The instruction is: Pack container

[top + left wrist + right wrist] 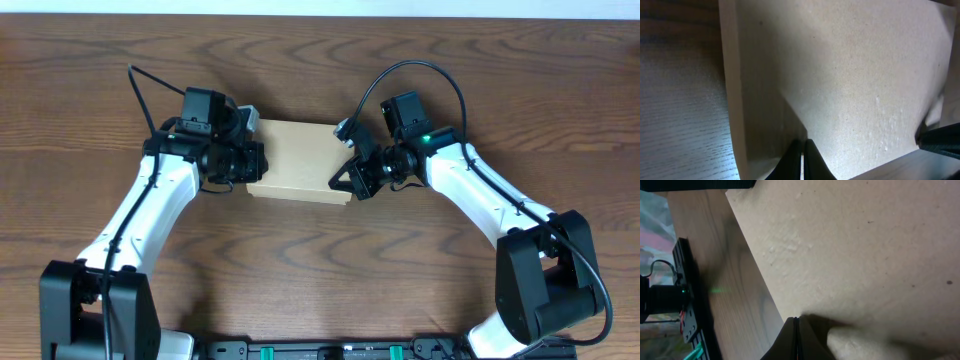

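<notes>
- Box (298, 160) sits mid-table (320, 60), between the 2 arms, flat on the wood.
- Lid is down: the top reads as one plain flat panel. No flap up, nothing of the inside shows.
- L gripper (254, 168): fingers pinched fully together, nothing between them. Wrist view puts the tips on the box top, near its left edge.
- R gripper (345, 182): also pinched tight and empty, tips on the top by the box's right end.
- Nothing else to pack shows in the overhead view.
- Progress, my read: near the end. Contents, if any, can't be seen w/ the lid closed. Both tips look to be pressing the lid flat.
- Left to do, prob.: make sure the lid seats, then lift both arms off. Can't tell if the flap is tucked in or just resting.
</notes>
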You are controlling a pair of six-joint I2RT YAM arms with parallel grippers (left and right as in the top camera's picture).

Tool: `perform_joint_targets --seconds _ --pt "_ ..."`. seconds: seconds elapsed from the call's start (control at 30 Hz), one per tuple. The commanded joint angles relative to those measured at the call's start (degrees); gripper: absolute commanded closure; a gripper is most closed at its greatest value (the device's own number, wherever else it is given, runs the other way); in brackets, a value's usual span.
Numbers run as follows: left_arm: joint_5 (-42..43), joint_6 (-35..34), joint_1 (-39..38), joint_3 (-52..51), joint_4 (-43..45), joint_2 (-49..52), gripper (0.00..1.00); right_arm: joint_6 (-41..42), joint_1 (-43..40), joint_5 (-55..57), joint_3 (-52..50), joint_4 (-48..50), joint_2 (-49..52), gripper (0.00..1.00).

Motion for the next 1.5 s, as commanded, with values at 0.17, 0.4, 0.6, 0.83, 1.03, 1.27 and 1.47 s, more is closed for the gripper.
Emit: perform_joint_targets --seconds 0.17,0.4,0.6,0.83,1.03,1.27,1.47 --pt "-5.4 -2.0 -0.1 -2.4 -4.2 2.7 0.94 2.1 0.3 5.6 1.1 -0.7 0.2 0.99" --pt "-6.0 -1.7 -0.1 1.4 -10.3 -7.1 0.94 5.2 -1.8 8.5 5.9 -2.4 -7.5 0.99" --pt "-6.7 -1.7 -0.2 1.4 -17.5 -19.6 0.94 14.1 -1.9 18.1 6.1 -6.8 -18.3 0.98" --pt "-10.3 -0.2 -0.2 1.4 -25.4 -31.8 0.94 16.7 -1.0 21.4 6.0 -17.5 -30.0 0.98" --pt "-8.6 -0.2 -0.2 1.4 -33.0 -41.4 0.94 18.9 4.4 29.1 4.1 -22.9 -39.3 0.98" --pt "-8.5 -0.5 -0.2 -2.5 -40.0 -54.4 0.94 24.0 9.4 31.8 -11.6 -17.5 -52.1 0.98" --pt "-8.6 -3.7 -0.2 -7.2 -36.8 -62.2 0.84 29.3 9.8 31.7 -21.1 -10.9 -59.0 0.20"
